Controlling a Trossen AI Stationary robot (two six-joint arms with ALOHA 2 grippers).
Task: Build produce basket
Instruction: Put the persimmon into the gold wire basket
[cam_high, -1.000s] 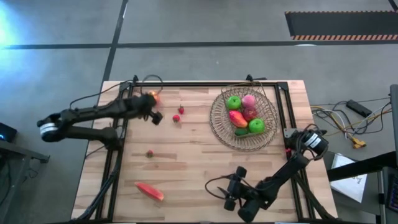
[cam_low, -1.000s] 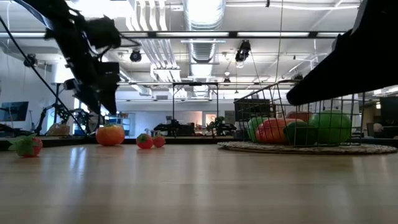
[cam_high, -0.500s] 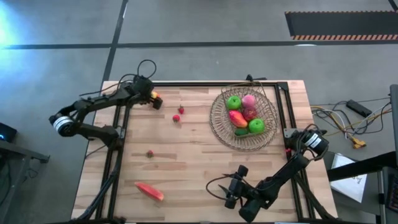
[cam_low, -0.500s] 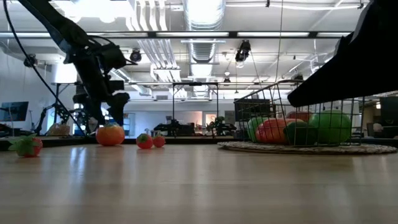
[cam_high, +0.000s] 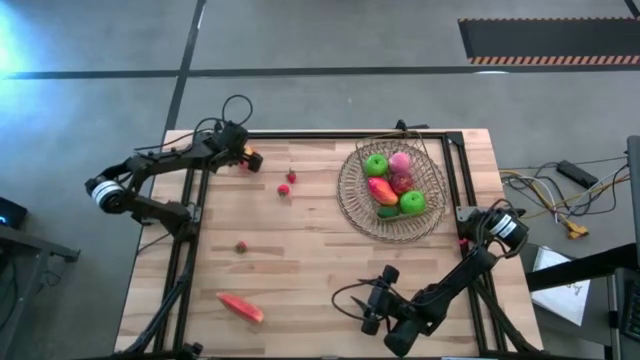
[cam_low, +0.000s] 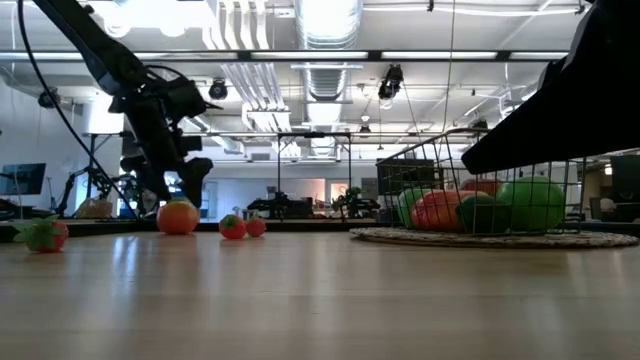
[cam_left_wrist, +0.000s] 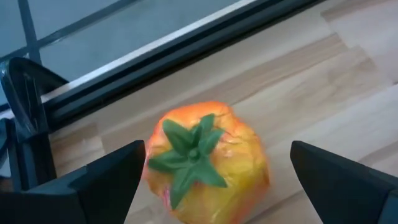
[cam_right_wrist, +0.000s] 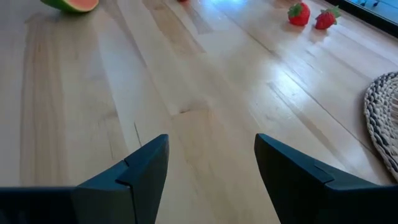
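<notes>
An orange-red tomato (cam_high: 251, 155) with a green stalk rests on the table near its far left corner; it also shows in the low view (cam_low: 177, 216). My left gripper (cam_high: 245, 160) is open, with its fingers on either side of the tomato (cam_left_wrist: 205, 165) and a gap on each side. The dark wire basket (cam_high: 350, 200) at the far right holds two green apples, a pink peach and other produce. My right gripper (cam_high: 374, 303) is open and empty near the table's near edge, and its own view (cam_right_wrist: 211, 146) shows only bare wood between the fingers.
Two strawberries (cam_high: 288, 183) lie between the tomato and the basket, and a third (cam_high: 241, 247) lies mid-left. A long red piece with a green edge (cam_high: 240, 307) lies near the front left. The dark wire-grid basket (cam_low: 420, 170) stands on a round tan woven mat.
My left gripper has gone toward the table's far edge and down to the tomato, and it now stands open around it. The tomato has stayed where it was.
</notes>
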